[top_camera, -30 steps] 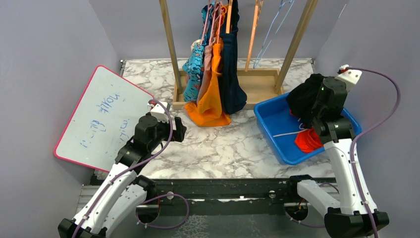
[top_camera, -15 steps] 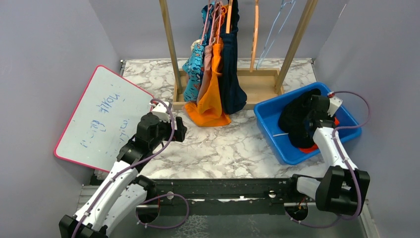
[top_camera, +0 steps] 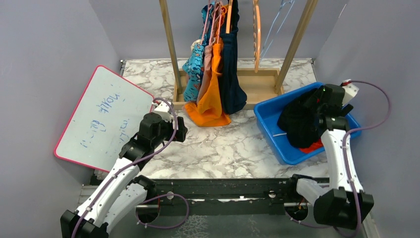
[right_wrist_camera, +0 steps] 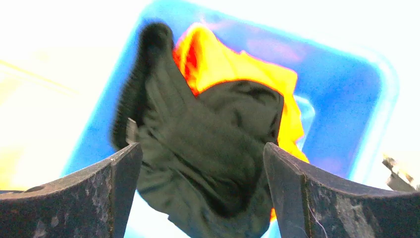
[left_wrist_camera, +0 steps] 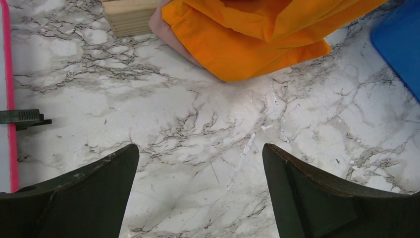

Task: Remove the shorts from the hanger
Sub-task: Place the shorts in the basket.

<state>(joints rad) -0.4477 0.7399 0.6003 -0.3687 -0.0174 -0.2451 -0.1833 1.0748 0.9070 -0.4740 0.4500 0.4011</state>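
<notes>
While the whiteboard (top_camera: 101,119) lay at an angle at the far left of the marble table (top_camera: 223,144), the left gripper (left_wrist_camera: 198,151) hovered just to its right over bare marble, its fingers spread wide and holding nothing.

Behind it stood the wooden rack (top_camera: 171,44), where four pairs were on their hangers, packed close together: the blue print shorts (top_camera: 194,74) leftmost, then the pink shorts (top_camera: 206,74), the orange shorts (top_camera: 210,106) and the navy shorts (top_camera: 232,84). The orange pair hung lowest, its hem pooled on the table against the rack's base. To the right of the navy pair an orange hanger (top_camera: 256,34) hung by itself, with a pale blue hanger (top_camera: 275,25) beyond it.

Further right sat the blue bin (top_camera: 270,131). Inside it the black shorts (top_camera: 299,121) were heaped on top of the red-orange shorts (top_camera: 312,147), which showed at the pile's edge. The right gripper (right_wrist_camera: 200,148) hung above the bin, over the black pair, its fingers standing wide apart and gripping no cloth.
</notes>
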